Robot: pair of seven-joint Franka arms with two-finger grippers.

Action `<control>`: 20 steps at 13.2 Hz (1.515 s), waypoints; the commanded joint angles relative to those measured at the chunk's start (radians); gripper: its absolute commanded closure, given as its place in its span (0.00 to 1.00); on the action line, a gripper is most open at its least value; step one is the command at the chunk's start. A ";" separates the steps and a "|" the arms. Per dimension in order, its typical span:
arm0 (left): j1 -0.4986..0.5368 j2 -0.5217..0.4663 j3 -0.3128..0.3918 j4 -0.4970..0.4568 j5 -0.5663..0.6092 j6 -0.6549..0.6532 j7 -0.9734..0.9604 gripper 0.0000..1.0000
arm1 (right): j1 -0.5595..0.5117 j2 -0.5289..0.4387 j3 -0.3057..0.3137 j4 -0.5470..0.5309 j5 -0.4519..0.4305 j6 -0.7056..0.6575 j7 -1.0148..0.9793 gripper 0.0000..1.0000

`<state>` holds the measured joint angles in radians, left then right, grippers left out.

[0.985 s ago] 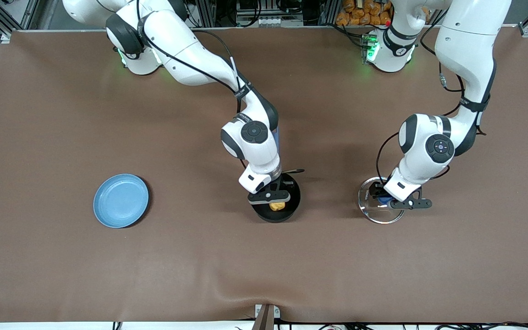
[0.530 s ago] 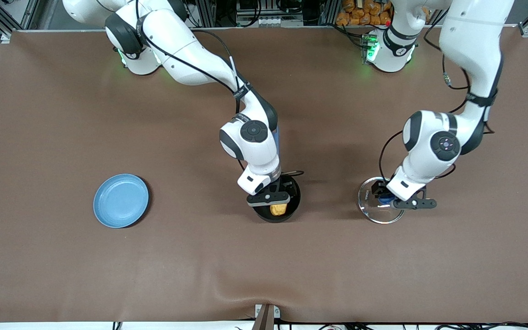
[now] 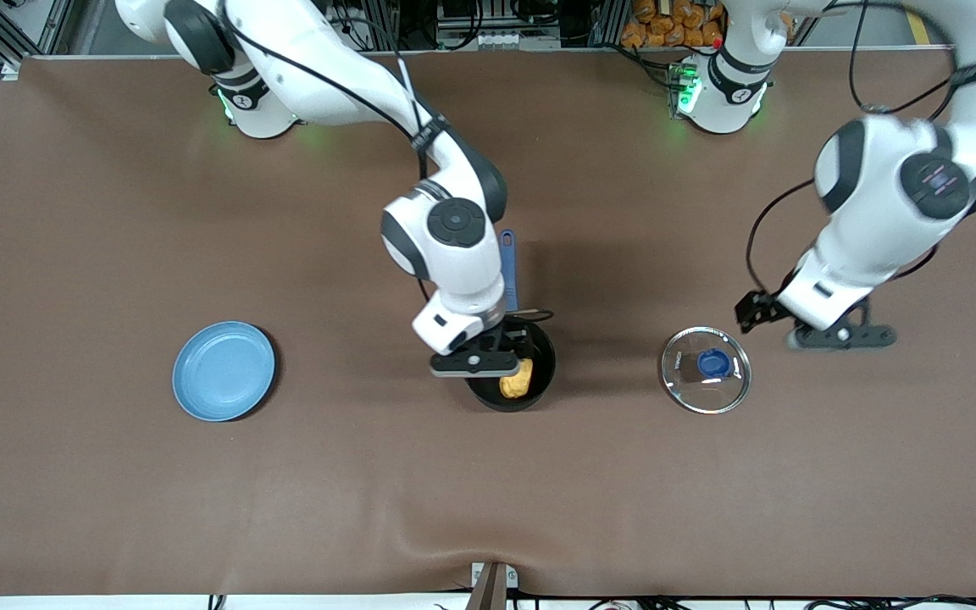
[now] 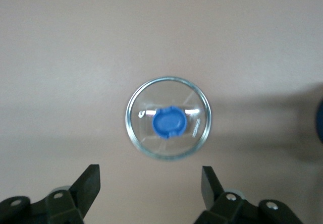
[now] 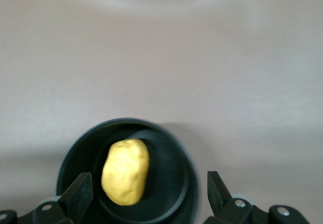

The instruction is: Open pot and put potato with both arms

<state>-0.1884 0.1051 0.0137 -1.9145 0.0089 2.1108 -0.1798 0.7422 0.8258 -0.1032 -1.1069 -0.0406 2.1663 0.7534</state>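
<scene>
The black pot stands open mid-table, its blue handle pointing toward the robots' bases. The yellow potato lies inside it. My right gripper hangs open and empty just above the pot. In the right wrist view the potato rests on the pot's floor, below my open right gripper. The glass lid with its blue knob lies flat on the table, beside the pot toward the left arm's end. My left gripper is raised beside the lid, open and empty; the lid shows below it.
A flat light-blue plate lies toward the right arm's end of the table. The brown cloth covers the whole table.
My left gripper has let go of the lid's knob, risen and swung toward the left arm's end. My right gripper has lifted from the pot, leaving the potato inside.
</scene>
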 commanded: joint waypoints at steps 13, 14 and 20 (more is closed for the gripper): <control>0.018 -0.081 0.006 0.447 0.008 -0.554 -0.006 0.00 | -0.513 -0.595 0.019 -0.307 0.053 -0.494 -0.466 0.00; 0.027 -0.081 0.006 0.447 0.006 -0.554 -0.006 0.00 | -0.542 -0.641 0.019 -0.358 0.070 -0.482 -0.477 0.00; 0.043 -0.088 0.025 0.447 -0.021 -0.555 -0.007 0.00 | -0.612 -0.896 0.014 -0.629 0.087 -0.385 -0.577 0.00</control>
<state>-0.1539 0.0096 0.0303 -1.5020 0.0061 1.5827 -0.1833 0.1497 0.0367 -0.1042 -1.6257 0.0328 1.7495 0.2001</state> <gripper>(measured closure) 0.000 0.000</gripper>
